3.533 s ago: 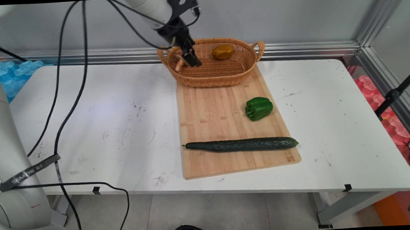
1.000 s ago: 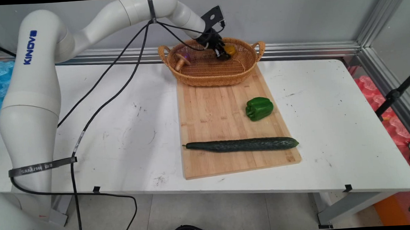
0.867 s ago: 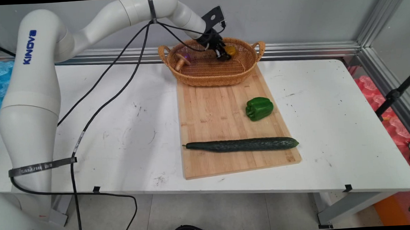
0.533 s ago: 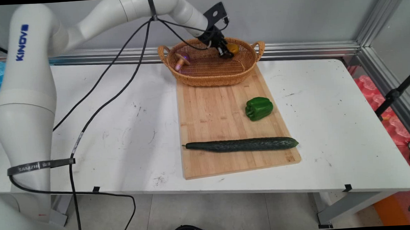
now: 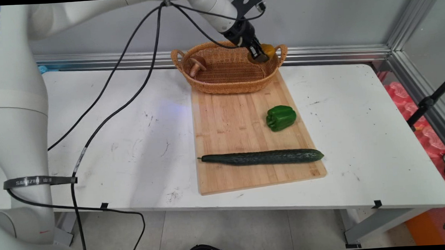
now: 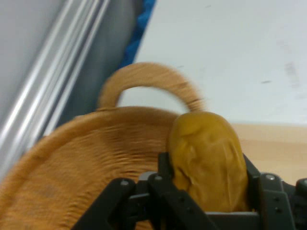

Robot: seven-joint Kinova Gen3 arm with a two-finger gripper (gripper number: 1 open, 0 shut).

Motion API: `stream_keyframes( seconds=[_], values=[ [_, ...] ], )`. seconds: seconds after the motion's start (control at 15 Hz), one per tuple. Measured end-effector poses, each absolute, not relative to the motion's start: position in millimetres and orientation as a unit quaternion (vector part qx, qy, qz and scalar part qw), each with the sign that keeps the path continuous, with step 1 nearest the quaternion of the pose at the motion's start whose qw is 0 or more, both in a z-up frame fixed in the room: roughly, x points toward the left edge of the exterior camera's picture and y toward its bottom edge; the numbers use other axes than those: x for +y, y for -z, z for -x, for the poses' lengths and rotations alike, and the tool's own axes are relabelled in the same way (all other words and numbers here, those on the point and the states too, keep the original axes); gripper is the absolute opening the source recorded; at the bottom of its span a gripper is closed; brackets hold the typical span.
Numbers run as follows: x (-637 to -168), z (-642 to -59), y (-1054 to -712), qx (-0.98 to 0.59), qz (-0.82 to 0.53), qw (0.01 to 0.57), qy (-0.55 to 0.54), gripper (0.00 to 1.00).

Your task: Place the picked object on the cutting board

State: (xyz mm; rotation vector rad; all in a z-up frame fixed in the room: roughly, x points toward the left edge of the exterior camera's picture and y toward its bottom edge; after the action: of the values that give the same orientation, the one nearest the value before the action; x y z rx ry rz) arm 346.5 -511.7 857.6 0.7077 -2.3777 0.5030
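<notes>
A yellow-brown potato (image 6: 208,160) is held between the two fingers of the gripper (image 5: 260,55); the jaws are closed on its sides, only as wide as the potato itself. In the main view the potato is seen lifted above the right end of the wicker basket (image 5: 220,83), near the right handle, and it does not seem to rest on the basket floor. In the hand view it is gripped across its narrower width, probably because only this width fits between the fingers.

One mushroom (image 5: 196,64) is leaned against the inner wall at the left end of the basket. The basket is placed on the far end of one wooden cutting board (image 5: 230,124), which lies on the white table (image 5: 114,137). On the board one green bell pepper (image 5: 280,117) is found toward the right edge, and one long cucumber (image 5: 262,157) is laid across the near part, well apart from the gripper. One basket, one board and one piece of each vegetable are counted.
</notes>
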Motion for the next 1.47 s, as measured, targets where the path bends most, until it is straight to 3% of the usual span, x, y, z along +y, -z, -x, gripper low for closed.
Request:
stream_keyframes(
  seconds=[0.6, 0.93, 1.47],
  values=[
    [-420, -320, -887, -0.909, -0.274, 0.288, -0.129, 0.0],
    [-361, -335, -871, -0.922, -0.27, 0.255, -0.107, 0.0],
    [-317, -354, -828, -0.928, -0.272, 0.241, -0.087, 0.0]
  ],
)
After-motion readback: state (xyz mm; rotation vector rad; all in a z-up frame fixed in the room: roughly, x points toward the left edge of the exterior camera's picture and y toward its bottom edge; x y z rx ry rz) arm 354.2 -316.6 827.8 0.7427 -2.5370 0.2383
